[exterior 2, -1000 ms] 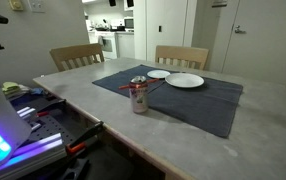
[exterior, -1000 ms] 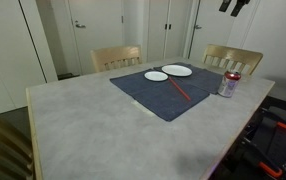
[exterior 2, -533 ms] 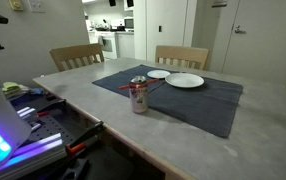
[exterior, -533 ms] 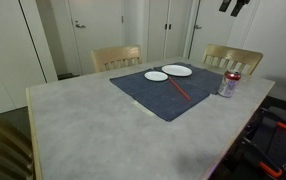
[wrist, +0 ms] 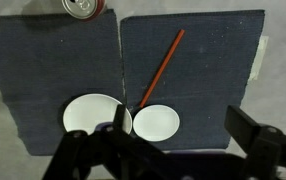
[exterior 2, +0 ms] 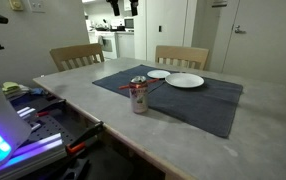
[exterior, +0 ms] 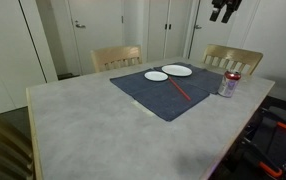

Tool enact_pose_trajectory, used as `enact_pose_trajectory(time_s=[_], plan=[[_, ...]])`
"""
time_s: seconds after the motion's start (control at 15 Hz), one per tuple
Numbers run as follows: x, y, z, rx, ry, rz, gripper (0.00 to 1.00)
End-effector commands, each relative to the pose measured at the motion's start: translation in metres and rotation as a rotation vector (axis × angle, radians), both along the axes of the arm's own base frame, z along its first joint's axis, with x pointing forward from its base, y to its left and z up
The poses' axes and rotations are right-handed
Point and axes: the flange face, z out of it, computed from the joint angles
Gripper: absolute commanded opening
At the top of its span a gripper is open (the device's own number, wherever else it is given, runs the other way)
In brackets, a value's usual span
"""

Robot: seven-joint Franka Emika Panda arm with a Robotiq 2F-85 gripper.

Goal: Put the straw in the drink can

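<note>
Where the wrist view looks straight down, the fingers (wrist: 255, 135) sit nearest the lens, spread wide with nothing between them; read this as open and empty. In an exterior view the arm (exterior: 223, 10) hangs lower from the top edge than it did half a second ago; treat this as the start of the descent. It is still high above the surface (exterior: 83, 120).

Beyond the fingers lie two white plates on the dark mat (wrist: 213, 60), the larger plate (wrist: 95, 113) just beside the smaller plate (wrist: 155, 122); neither has shifted. Next comes the straw (wrist: 163, 67); it lies flat on the mat, running diagonally away from the plates, its near end close to the gap between them. Farthest is the drink can (wrist: 81, 7), upright at the mat's far edge and well apart from the straw; both are where they were a second ago.

Judge the task as barely begun; the straw is ungrasped. The straw is thin and flat on cloth, so you should expect to align the fingers across its length; keep clear of the plates near its lower end.
</note>
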Motion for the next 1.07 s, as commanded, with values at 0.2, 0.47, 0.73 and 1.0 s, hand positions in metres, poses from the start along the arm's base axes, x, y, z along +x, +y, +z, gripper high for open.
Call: enact_pose_trajectory(time_s=[0.2, 0.47, 0.73, 1.0], plan=[[0.096, 0.008, -0.068, -0.013, 0.141, 0.039, 1.00], [0.159, 0.008, -0.113, 0.021, 0.187, 0.012, 1.00], [0.159, 0.015, -0.126, 0.109, 0.190, 0.032, 1.00], [0.168, 0.015, -0.132, 0.115, 0.195, 0.033, 1.00]])
